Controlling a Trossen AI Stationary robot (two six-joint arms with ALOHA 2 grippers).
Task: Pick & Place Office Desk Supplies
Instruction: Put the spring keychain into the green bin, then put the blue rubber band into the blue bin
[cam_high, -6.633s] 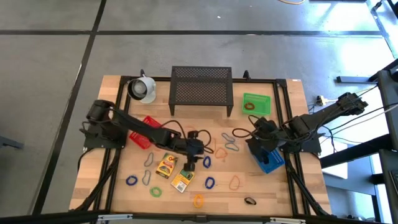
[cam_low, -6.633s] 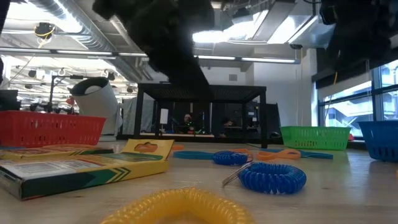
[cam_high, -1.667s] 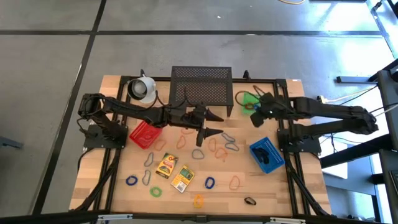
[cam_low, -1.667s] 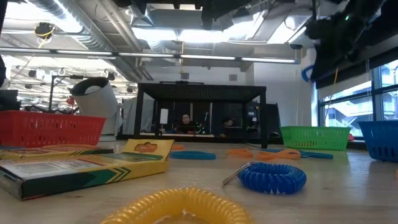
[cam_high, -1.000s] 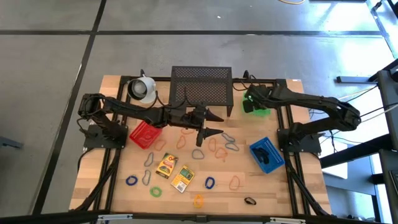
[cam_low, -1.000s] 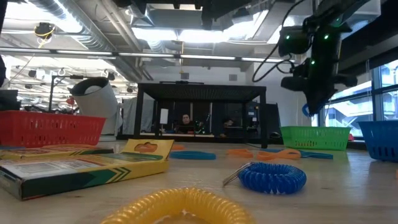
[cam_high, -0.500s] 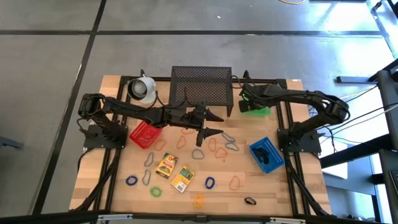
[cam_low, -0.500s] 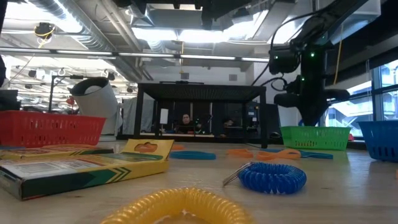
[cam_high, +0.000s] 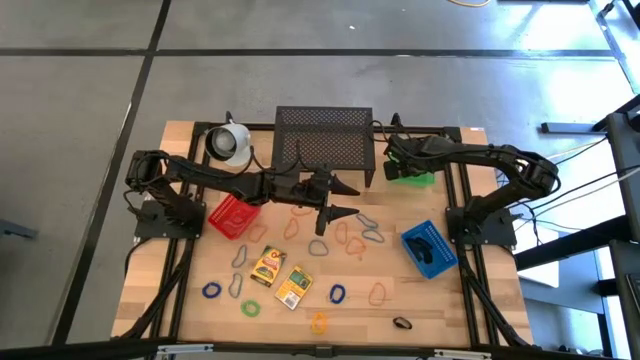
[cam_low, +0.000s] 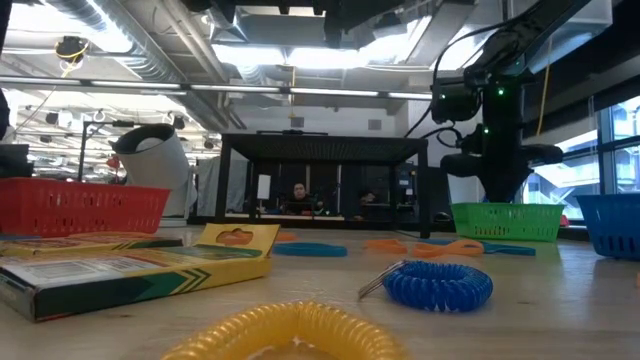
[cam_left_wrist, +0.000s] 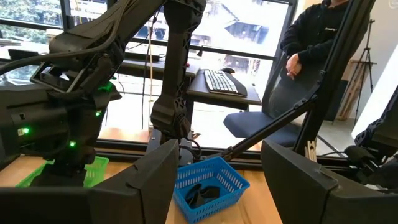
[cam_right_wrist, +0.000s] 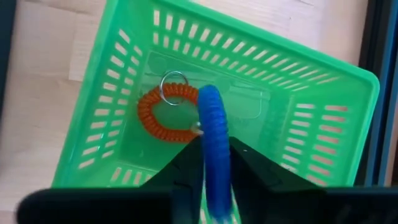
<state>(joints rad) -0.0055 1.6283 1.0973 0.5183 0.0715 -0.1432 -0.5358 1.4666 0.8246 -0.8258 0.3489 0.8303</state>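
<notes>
Your right gripper (cam_right_wrist: 214, 163) over the green bin (cam_right_wrist: 311, 134) near the table's far edge, fingers clamped on a blue loop (cam_right_wrist: 213, 134).

mug: I saw it (cam_high: 229, 143) lying at the table's back left.
rack: black mesh (cam_high: 324, 139), back centre.
bins: red (cam_high: 231, 215) left, green (cam_high: 424, 178) back right, blue (cam_high: 430, 250) right.
person: seated (cam_left_wrist: 317, 37) beyond the table.

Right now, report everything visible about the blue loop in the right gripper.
The blue loop is a thin coiled cord, plastic by its look, ribbed along its length. It stands upright between the right gripper's dark fingers, which press it on both sides. It hangs over the green bin, above an orange loop with a metal ring lying on the bin's floor.
</notes>
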